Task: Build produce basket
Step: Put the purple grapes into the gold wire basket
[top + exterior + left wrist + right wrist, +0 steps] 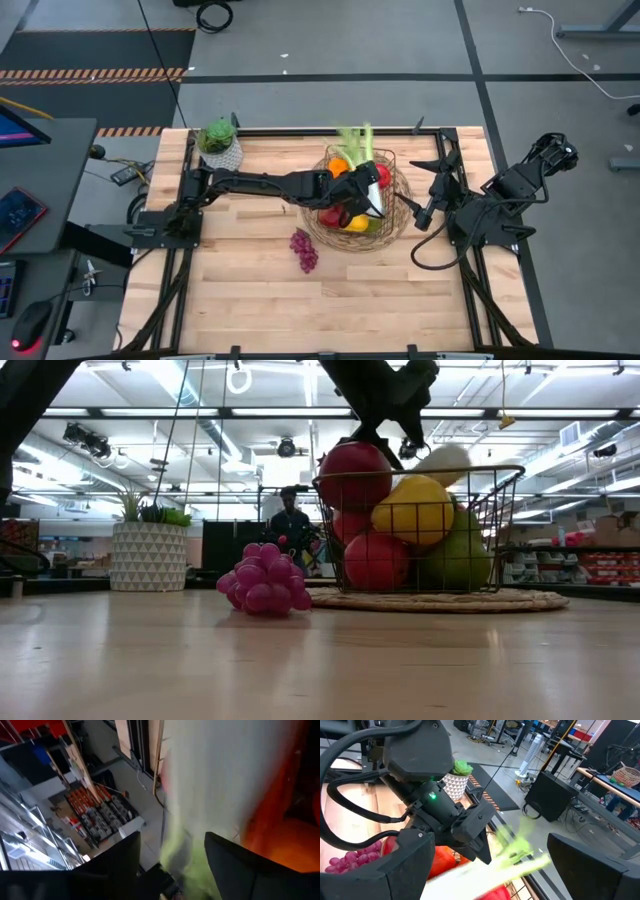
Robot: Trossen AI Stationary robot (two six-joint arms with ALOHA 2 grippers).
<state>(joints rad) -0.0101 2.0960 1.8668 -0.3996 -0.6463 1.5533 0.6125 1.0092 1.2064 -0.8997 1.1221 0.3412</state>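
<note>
**Leek at the basket, grapes left out on the table**

Left gripper (368, 192) sits over the basket (398, 228) at centre-right of the high view, arm stretched across from the left edge of the table (240, 290). Reach makes sense: the basket is far from that arm's base, so it comes in long and low to drop the leek (358, 150) on top of the pile. The leek's green end sticks out past the rim toward the top of the frame, prob. because it's too long to lie inside. In the left wrist view the leek (210, 795) is a pale smear between the two dark fingers (240, 865); fingers stand apart, but can't tell whether they grip it or have let go.

Right gripper (425, 214) waits just right of the basket, fingers wide apart, nothing between them; it faces the work, so its wrist cam sees the left arm close up and the leek (490, 870) blurred.

Grapes (304, 250) lie on bare wood, lower left of the basket, near but apart, so the job looks unfinished.

Hard to read:
- low view: the gripper is cut off at the top edge; only apple (355, 475), lemon (420, 510) and pear (458, 555) show thru the mesh.
- high view: the arm hides much of the basket's contents, so no count poss.
- potted plant (218, 140) at the table's upper left, not part of it.
- a person shows far behind in the low view, too small to say more.
</note>
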